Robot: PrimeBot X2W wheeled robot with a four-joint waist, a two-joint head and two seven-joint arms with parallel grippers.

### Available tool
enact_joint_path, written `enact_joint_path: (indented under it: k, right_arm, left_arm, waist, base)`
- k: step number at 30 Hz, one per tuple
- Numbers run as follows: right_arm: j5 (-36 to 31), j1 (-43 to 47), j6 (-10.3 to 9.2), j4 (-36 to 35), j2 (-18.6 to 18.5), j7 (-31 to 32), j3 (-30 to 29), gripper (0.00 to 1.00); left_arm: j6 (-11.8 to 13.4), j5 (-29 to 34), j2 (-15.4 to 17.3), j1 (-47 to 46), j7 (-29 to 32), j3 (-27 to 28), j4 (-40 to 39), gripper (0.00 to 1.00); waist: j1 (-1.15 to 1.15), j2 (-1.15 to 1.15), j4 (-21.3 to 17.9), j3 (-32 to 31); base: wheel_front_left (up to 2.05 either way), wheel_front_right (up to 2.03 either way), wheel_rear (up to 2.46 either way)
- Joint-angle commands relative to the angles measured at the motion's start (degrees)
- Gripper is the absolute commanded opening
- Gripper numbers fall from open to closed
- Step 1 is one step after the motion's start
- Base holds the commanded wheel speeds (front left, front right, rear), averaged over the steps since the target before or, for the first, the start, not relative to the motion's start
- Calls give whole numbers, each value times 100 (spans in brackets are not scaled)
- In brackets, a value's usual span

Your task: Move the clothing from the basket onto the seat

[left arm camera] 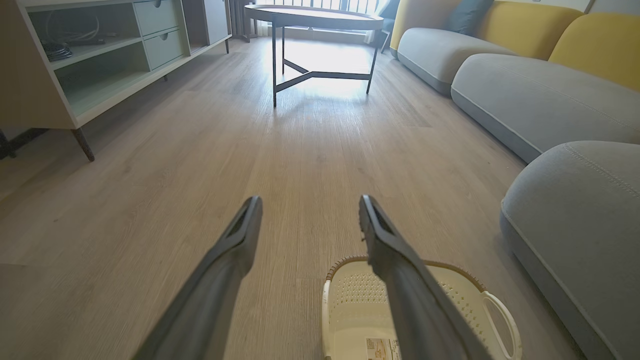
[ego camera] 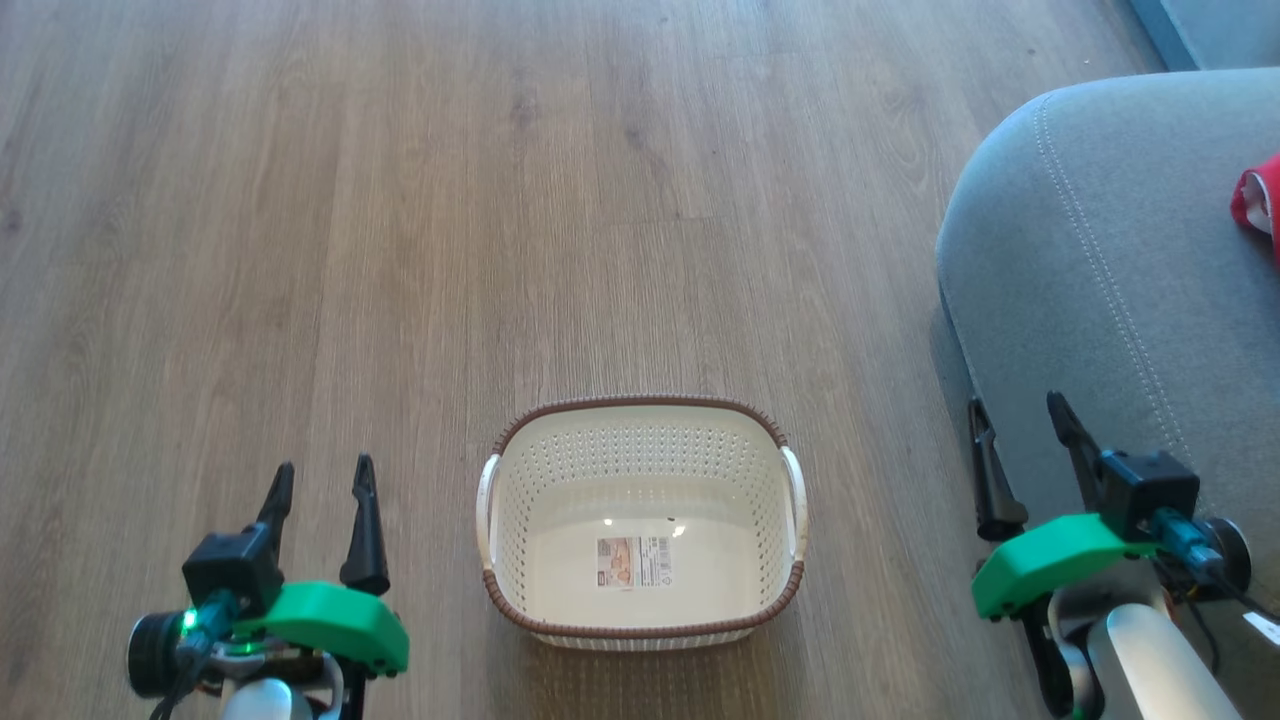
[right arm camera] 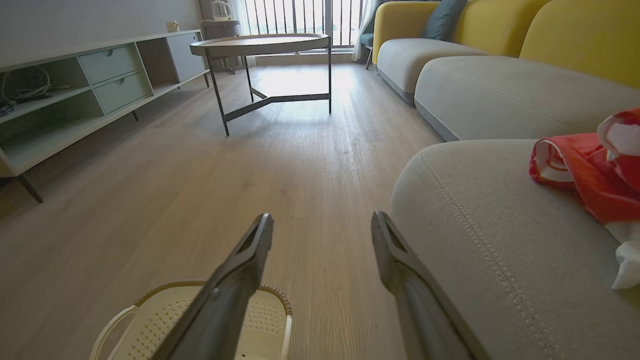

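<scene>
Cream-white basket (ego camera: 640, 450), centre floor (ego camera: 300, 250); red clothing (ego camera: 1258, 200) on grey seat (ego camera: 1100, 280), far right. Left gripper (ego camera: 325, 465), right gripper (ego camera: 1015, 402): both wide apart, holding nothing.

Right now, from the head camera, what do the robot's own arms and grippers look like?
Both match. The left gripper and right gripper each have two long, dark, tapering fingers rising from a bright green shell. A black boxy module sits beside each, with a teal cable plug; a small green light glows on the left one. The forearms are rounded and pale.
</scene>
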Motion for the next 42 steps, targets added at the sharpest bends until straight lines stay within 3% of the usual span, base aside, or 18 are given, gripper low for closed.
enact_joint_path:
  k: [1, 32, 33, 42]
  right_arm:
    - [-56, -5, 40, -75, -22, -70, 117, 100]
    - [-75, -50, 40, 255, 74, -70, 83, 100]
    - [-48, 88, 0, 437, 57, 0, -6, 0]
    - [275, 170, 2, 704, 77, 102, -6, 0]
  left_arm:
    - [-24, -17, 11, -73, -29, 165, -183, 100]
    - [-153, 50, 10, 11, -29, 128, -524, 100]
    - [-149, 20, -2, 197, 0, -17, -319, 0]
    - [-169, -316, -7, 242, 107, 37, -3, 0]
  waist:
    - [0, 0, -1, -11]
    - [0, 0, -21, -71]
    - [0, 0, -22, -72]
    - [0, 0, -9, -79]
  base:
    - [0, 0, 0]
    - [0, 0, 0]
    - [0, 0, 0]
    - [0, 0, 0]
